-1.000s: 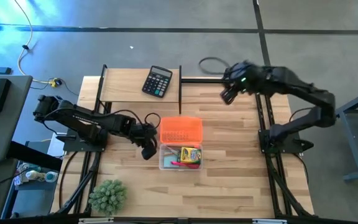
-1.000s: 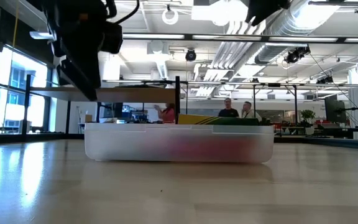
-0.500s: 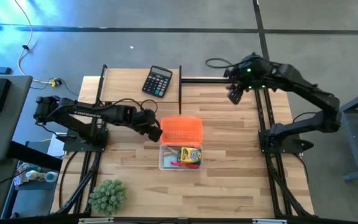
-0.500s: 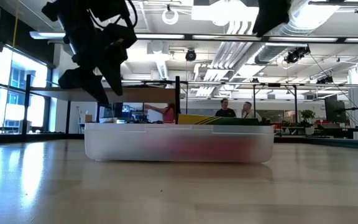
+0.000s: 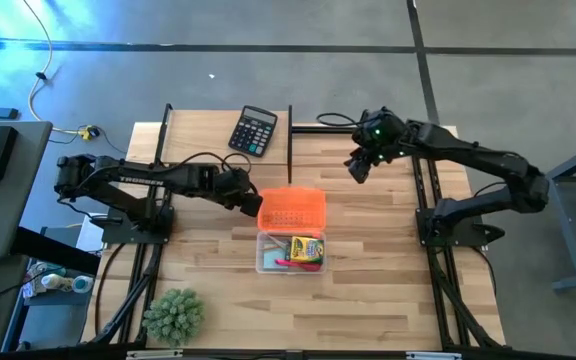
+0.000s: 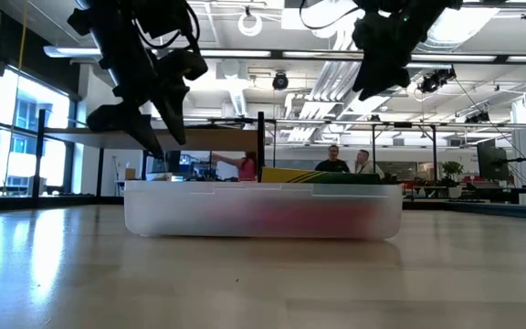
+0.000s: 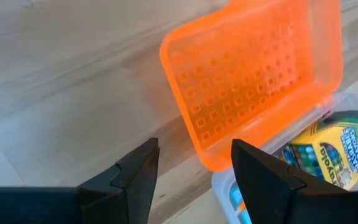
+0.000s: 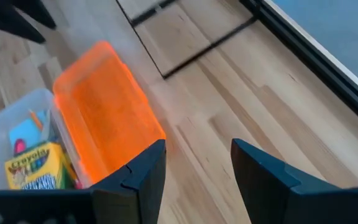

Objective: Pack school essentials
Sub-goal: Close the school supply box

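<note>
Left gripper (image 5: 251,205): you see its jaws apart, empty, just at 9 o'clock of the orange lid (image 5: 291,208).
Right gripper (image 5: 356,168): jaws apart, empty, at 2 o'clock of the lid, above the bench (image 5: 368,270).
Clear box (image 5: 290,252): mid-bench, lid open at its 12 o'clock.
Crayon box (image 5: 306,248): inside the clear box.

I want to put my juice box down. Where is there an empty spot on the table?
Bare wood lies right of the clear box, and along the front between it and the spiky plant. It is crowded by the orange lid, left gripper and calculator.
</note>
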